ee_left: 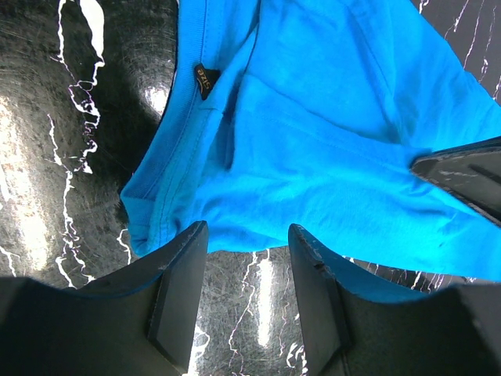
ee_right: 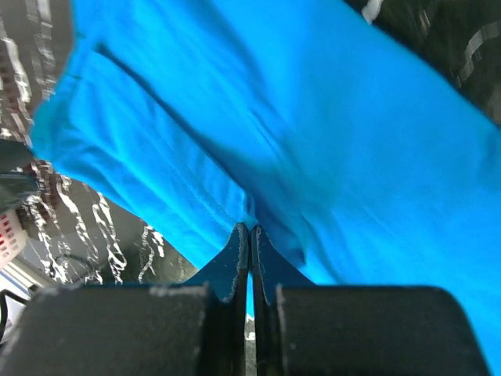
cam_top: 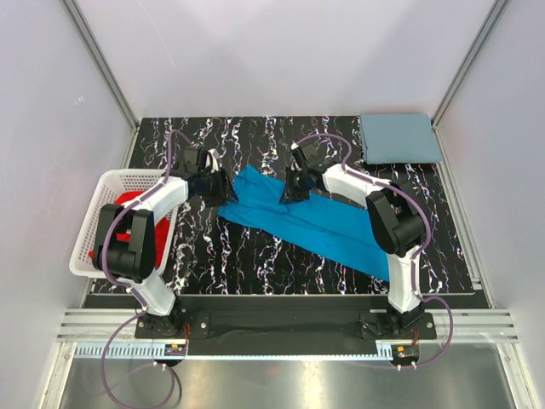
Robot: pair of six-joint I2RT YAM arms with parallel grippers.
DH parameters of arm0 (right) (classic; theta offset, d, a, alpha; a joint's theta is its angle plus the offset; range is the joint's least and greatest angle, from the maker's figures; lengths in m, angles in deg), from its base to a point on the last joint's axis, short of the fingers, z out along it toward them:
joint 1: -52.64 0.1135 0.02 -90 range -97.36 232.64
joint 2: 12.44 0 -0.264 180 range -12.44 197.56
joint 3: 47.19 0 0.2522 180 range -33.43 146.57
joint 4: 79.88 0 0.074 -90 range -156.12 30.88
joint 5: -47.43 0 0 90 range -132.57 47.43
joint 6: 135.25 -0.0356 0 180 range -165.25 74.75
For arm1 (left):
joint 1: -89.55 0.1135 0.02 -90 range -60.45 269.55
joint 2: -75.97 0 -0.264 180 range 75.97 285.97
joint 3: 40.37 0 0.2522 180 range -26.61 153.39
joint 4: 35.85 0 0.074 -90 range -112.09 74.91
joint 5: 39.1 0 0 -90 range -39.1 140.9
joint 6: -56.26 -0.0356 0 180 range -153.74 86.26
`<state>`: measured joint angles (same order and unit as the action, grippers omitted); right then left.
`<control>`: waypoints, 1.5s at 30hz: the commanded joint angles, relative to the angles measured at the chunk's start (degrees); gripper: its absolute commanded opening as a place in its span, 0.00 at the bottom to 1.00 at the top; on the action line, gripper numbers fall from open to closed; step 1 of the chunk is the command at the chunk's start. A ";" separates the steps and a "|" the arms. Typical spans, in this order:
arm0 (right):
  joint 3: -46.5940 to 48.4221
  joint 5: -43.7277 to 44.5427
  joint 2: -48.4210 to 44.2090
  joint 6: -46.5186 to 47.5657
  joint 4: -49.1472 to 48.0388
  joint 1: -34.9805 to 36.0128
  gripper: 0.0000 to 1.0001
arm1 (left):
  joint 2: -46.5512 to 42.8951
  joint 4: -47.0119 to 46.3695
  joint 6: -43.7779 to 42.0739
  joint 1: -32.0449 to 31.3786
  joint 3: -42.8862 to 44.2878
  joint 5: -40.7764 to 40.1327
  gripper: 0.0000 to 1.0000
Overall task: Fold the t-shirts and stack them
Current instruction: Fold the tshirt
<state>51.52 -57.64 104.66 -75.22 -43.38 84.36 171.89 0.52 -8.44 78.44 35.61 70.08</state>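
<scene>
Black marbled table (cam_top: 255, 256); bright blue t-shirt (cam_top: 315, 223) spread diagonally mid-table. Right fingers (ee_right: 239, 252) pinched shut on its cloth. Left fingers (cam_top: 220, 187) half open beside collar end, holding nothing. Grey-blue t-shirt (cam_top: 398, 138) folded at far right corner.

Matt cloth t-shirt (cam_top: 317, 227); glossy table (cam_top: 255, 260)

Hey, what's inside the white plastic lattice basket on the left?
Red cloth lies in the white plastic lattice basket. The left arm covers most of it, so how many shirts cannot be told.
</scene>
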 commanded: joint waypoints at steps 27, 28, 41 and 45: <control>-2.60 -2.06 -7.06 -3.24 -0.15 0.62 0.22 | -1.10 -9.51 5.37 -7.25 7.57 2.44 0.49; -2.77 -2.50 -6.97 -3.68 -0.94 0.62 0.19 | 0.65 -10.30 6.24 -7.34 7.74 3.40 0.49; -10.94 1.45 -4.16 -4.48 -5.07 -0.34 0.11 | 11.48 -7.15 6.78 -9.10 5.63 -6.07 0.48; -11.38 3.29 -4.42 -3.78 -4.64 -0.88 0.09 | 11.57 -3.02 6.34 -9.19 6.86 -12.31 0.48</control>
<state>39.89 -57.60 100.77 -79.60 -46.66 84.04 183.96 -6.30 -0.70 69.28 40.13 65.68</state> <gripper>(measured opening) 0.098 0.482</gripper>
